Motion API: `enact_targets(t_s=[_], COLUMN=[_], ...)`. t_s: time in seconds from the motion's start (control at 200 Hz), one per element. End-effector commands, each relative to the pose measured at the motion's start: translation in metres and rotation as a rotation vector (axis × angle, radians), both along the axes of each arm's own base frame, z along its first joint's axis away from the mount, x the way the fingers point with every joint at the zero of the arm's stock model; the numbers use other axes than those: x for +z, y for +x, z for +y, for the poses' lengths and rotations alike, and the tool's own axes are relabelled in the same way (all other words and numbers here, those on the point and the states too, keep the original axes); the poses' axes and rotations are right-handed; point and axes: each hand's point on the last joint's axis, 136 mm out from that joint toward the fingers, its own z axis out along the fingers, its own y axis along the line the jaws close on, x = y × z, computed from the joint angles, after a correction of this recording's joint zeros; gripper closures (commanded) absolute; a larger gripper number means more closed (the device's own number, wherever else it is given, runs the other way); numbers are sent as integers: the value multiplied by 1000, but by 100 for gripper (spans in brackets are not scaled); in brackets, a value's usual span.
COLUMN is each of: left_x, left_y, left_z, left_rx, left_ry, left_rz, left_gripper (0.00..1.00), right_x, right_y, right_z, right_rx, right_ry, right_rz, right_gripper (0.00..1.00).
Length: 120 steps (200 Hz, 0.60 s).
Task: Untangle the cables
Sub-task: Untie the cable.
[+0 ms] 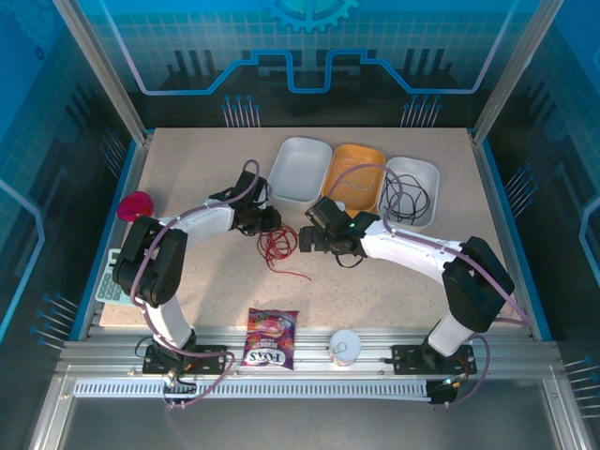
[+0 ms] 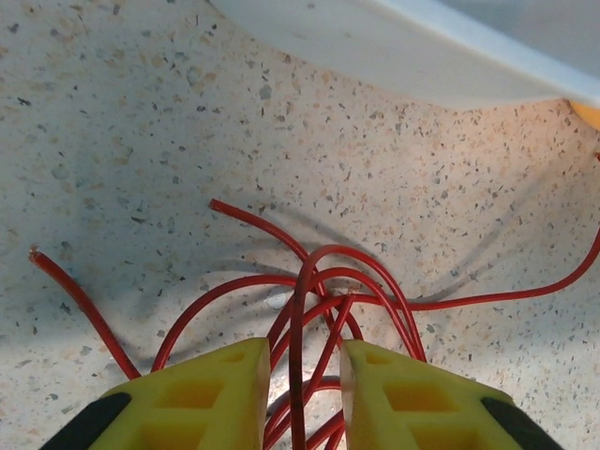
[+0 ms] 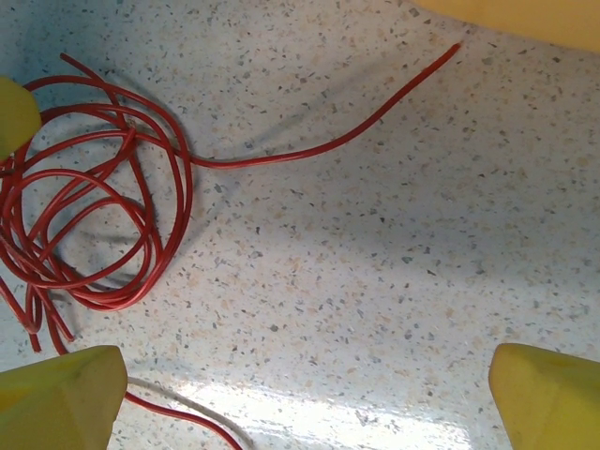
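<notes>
Remote op here, quick risk check. The red cables [image 1: 278, 246] are lying as one tangle mid-table. The left gripper [image 2: 306, 375] is sitting at the tangle's 11 o'clock, fingers narrow w/ several red strands running between them, but I can't tell if they're actually pinching. The right gripper [image 3: 300, 403] is hanging wide open at the tangle's 3 o'clock, grabbing nothing. Worry 1: I'm catching a bunch of loops instead of one, so any pull is prob dragging the whole lot and tightening the knot. Worry 2: both claws are working v close together, so I'm risking a bump. Counting: 1 red tangle (strand nr unclear), 1 black cable [image 1: 417, 202] lying in the pale tray [image 1: 435, 173] at 2 o'clock, plus a white tray [image 1: 300, 173] and an orange tray [image 1: 354, 147], so 3 trays, 1 snack bag [image 1: 270, 337] at 6 o'clock, 2 arms.
</notes>
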Motion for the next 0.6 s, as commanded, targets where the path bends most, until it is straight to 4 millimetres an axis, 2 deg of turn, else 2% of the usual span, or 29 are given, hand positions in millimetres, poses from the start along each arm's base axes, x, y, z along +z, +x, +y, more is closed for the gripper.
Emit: enact_targets(t_s=[0.0,0.115,0.19,0.35,0.475,0.595], left_x=[-1,1,9,31,55,84], left_y=[-7,-11,-12,-15,-22,-28], left_z=[-5,-4,-5,-7,-8,-8], left_rx=[-41,-36,-31,-14,-12,-24], left_ry=[1,-2,-23,-74,-119,-159], left_rz=[24,23,1,-50,-101,-167], left_gripper=[78,93,100,100,100,100], right_x=[-16,-28,-37,-45,-44,-38], right_y=[-6,-4,-2,7,11,13], right_z=[12,21,26,40,49,44], right_rx=[6,16,15,19,26,17], right_ry=[9,4,-8,7,32,19], right_rz=[34,50,69,79,76,59], right_gripper=[0,0,8,32,35,35])
